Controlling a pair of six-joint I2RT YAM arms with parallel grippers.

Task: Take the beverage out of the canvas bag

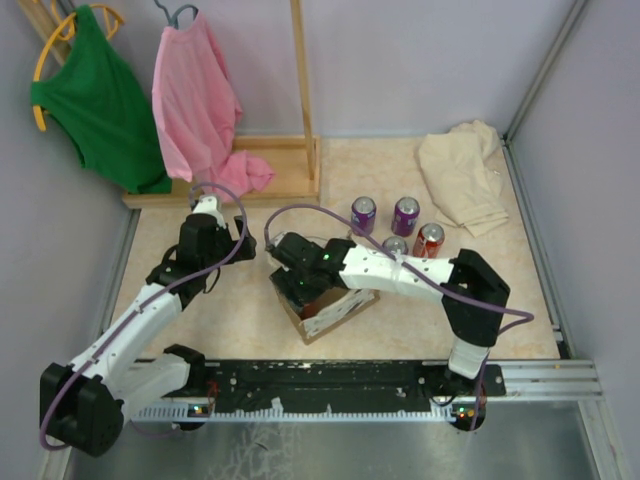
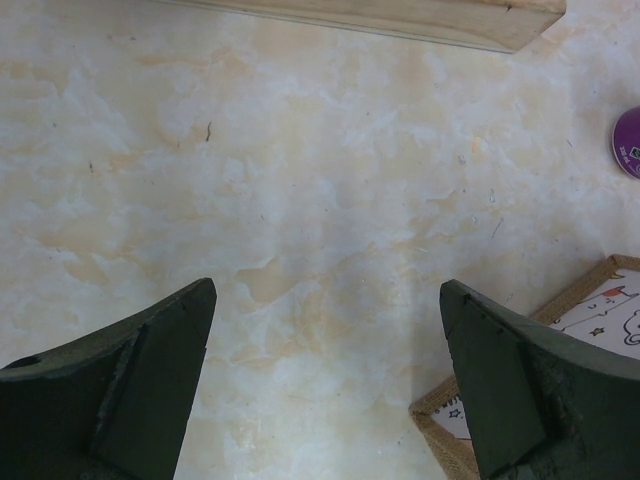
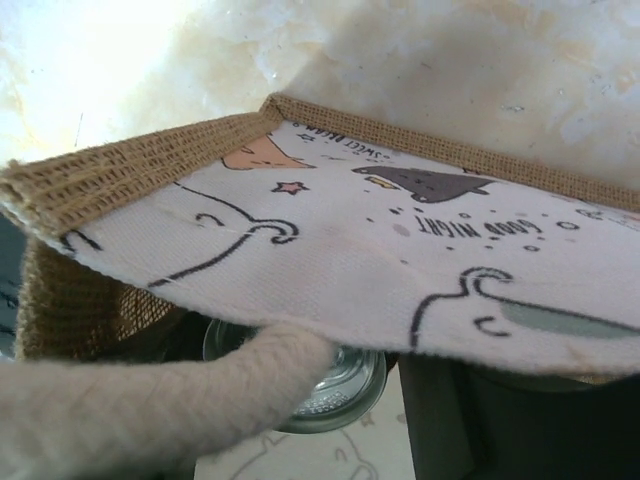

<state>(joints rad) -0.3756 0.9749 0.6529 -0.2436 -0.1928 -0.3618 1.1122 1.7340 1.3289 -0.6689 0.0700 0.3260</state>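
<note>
Closest to the lens, a black mounting rail carries both arm bases. At left, the left gripper hovers over the marbled beige tabletop, dark fingers spread wide and holding nothing. Near the table's middle stands the small tan-brown canvas bag with pale printed panels. The right gripper reaches into its mouth; a panel hides the fingertips, so I cannot tell their state. A silver-topped beverage can sits inside the bag, under a pale rope handle. Further right lies a crumpled beige cloth.
</note>
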